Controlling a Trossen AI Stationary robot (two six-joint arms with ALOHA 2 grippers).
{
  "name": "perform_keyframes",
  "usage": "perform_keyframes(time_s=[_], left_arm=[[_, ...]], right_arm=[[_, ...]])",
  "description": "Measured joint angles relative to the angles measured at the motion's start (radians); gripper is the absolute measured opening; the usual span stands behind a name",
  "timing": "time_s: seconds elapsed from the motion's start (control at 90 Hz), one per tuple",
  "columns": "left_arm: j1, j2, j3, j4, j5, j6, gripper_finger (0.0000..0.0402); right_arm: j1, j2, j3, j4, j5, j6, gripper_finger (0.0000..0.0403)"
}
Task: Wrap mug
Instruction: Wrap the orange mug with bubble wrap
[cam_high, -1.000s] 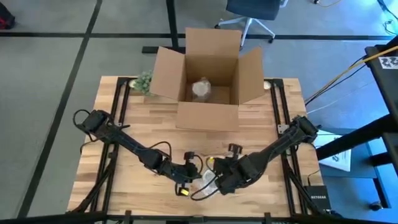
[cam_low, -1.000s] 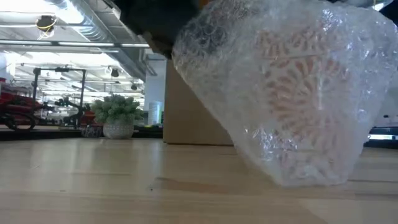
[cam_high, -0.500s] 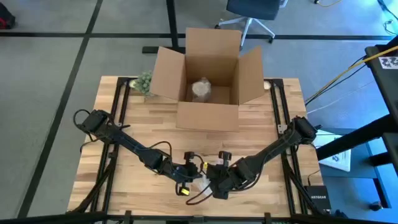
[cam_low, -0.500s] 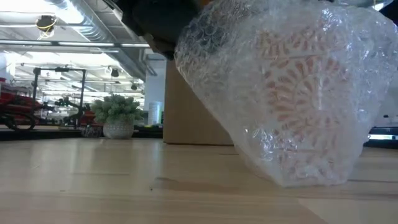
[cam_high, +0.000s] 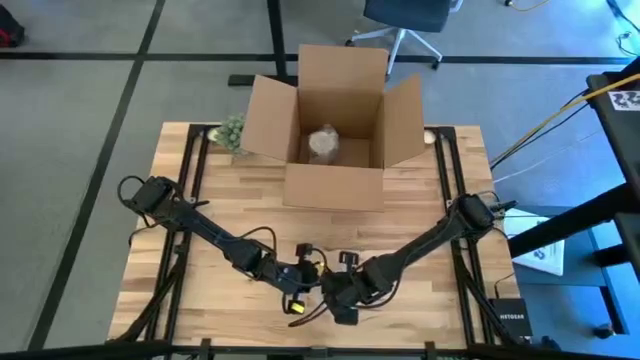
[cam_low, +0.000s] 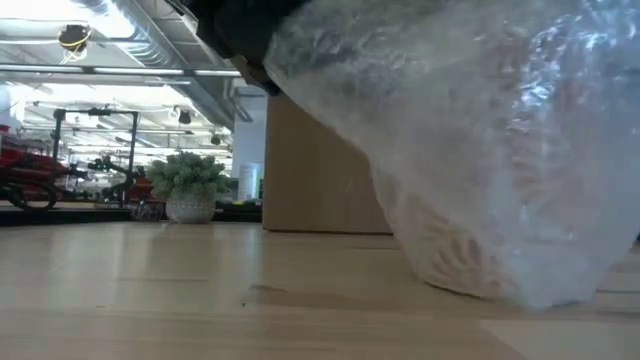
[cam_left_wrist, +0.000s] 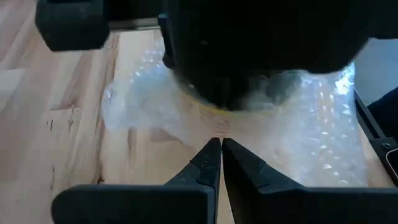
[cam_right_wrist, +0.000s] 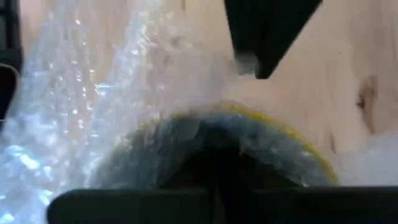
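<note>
So both arms are bunched up at the near edge of the wooden table (cam_high: 200, 215), right around the middle. The mug (cam_right_wrist: 217, 146) is down there between them, bundled in bubble wrap (cam_low: 470, 170), and in the low view the wrap fills most of the right side, sitting on the tabletop with the reddish pattern of the mug barely showing through.

The left gripper (cam_left_wrist: 221, 152) comes in from the left, and its two dark fingers are pressed together with basically no gap, tips right at the edge of the wrap. Whether there's a bit of film pinched in there, I honestly can't tell. The right gripper (cam_high: 338, 298) reaches in from the right and sits right over the bundle in the high view. Its wrist camera is jammed up against the mug's yellow-rimmed opening under the plastic, so I can't tell how far its fingers are open or if they've got hold of anything.

At the far side of the table there's an open cardboard box (cam_high: 335, 125) with a wrapped item (cam_high: 324, 142) inside it. A little potted plant (cam_low: 190, 185) sits just left of the box at the far left corner.
</note>
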Motion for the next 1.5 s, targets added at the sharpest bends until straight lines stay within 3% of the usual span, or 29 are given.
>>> perform_keyframes(time_s=[0.311,0.522,1.022,1.244,1.5], left_arm=[[0.0,0.0,0.0,-0.001,0.0,0.006,0.0],[0.0,0.0,0.0,0.0,0.0,0.006,0.0],[-0.001,0.0,0.0,0.0,0.0,0.013,0.0],[-0.006,0.0,0.0,0.001,0.0,0.02,0.0],[-0.008,0.0,0.0,0.001,0.0,0.039,0.0]], right_arm=[[0.023,-0.103,0.162,-0.213,0.054,-0.014,0.0],[0.036,-0.13,0.168,-0.295,0.142,0.048,0.0],[0.034,-0.001,0.026,-0.118,0.137,0.049,0.0],[0.034,0.003,0.023,-0.102,0.15,0.021,0.0],[0.032,-0.012,0.053,-0.155,0.067,-0.027,0.0]])
